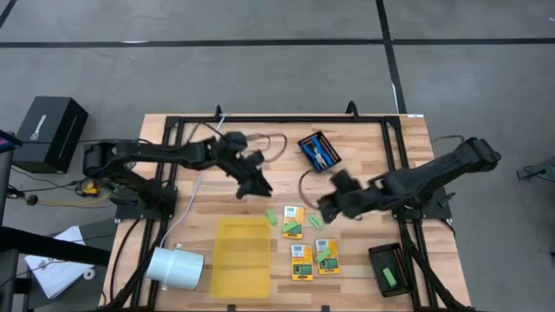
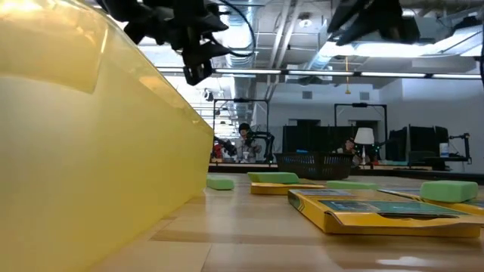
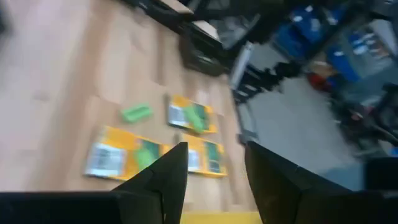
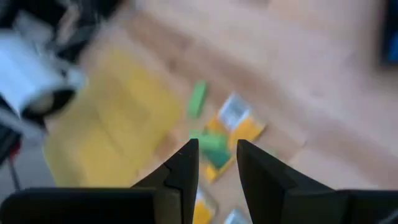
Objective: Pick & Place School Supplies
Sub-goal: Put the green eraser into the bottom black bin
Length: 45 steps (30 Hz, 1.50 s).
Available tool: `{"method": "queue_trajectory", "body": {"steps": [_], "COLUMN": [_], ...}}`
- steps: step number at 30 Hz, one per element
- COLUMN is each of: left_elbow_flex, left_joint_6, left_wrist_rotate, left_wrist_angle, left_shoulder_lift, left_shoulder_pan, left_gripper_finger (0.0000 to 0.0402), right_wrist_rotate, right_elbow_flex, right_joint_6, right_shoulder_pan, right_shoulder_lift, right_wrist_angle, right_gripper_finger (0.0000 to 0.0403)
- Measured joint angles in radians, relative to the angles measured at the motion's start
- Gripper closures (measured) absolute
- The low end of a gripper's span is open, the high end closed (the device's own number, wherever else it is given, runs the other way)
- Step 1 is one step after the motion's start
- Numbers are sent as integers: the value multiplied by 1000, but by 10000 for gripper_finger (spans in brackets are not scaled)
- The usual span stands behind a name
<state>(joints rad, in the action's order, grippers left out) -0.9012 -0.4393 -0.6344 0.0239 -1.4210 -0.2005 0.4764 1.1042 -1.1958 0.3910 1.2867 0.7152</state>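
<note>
Nearest to me, the yellow tray (image 1: 241, 256) is lying flat at the front of the desk (image 1: 408, 147), with a white cylinder (image 1: 175, 265) just beside it on the left. Right of the tray, three yellow-and-green boxes (image 1: 302, 261) are sitting close together, and short green sticks (image 1: 271, 216) are lying on and beside them. At the front right, a black tray (image 1: 390, 269) is holding one more green stick.

Above the boxes, the right gripper (image 1: 323, 208) is hanging with its fingers (image 4: 183, 171) a narrow gap apart, holding nothing. The left gripper (image 1: 260, 186) is hovering just behind the yellow tray, its fingers (image 3: 168, 177) spread a little wider and also gripping nothing.

Farther back, another black tray (image 1: 319, 151) is holding the blue-handled scissors (image 1: 323, 154).
</note>
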Motion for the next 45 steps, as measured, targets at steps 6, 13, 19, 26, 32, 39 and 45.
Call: {"method": "queue_trajectory", "body": {"steps": [6, 13, 19, 26, 32, 39, 45], "left_elbow_flex": [0, -49, -172, -335, -376, -377, -385], "left_joint_6": [-180, -112, -84, -58, -2, -6, -22], "left_wrist_rotate": [-11, 10, -13, -46, -38, -52, -71], "left_wrist_angle": [183, 242, 248, 248, 238, 239, 239], "left_shoulder_lift": [-132, -268, -366, -541, -615, -648, -713], "left_shoulder_pan": [60, 66, 58, 64, 54, 62, 79], "left_gripper_finger": [247, 247, 247, 282, 383, 398, 400], "right_wrist_rotate": [208, 285, 276, 244, 224, 224, 224], "right_elbow_flex": [0, 0, 0, 0, 0, 0, 0], "right_joint_6": [49, 139, 201, 245, 263, 291, 314], "right_shoulder_pan": [-1, -18, -48, -73, -78, -79, -109], "right_shoulder_lift": [-149, -227, -236, -235, -242, -242, -242], "right_wrist_angle": [59, 56, 51, 47, 49, 68, 63], "right_gripper_finger": [301, 301, 301, 301, 301, 301, 301]}}
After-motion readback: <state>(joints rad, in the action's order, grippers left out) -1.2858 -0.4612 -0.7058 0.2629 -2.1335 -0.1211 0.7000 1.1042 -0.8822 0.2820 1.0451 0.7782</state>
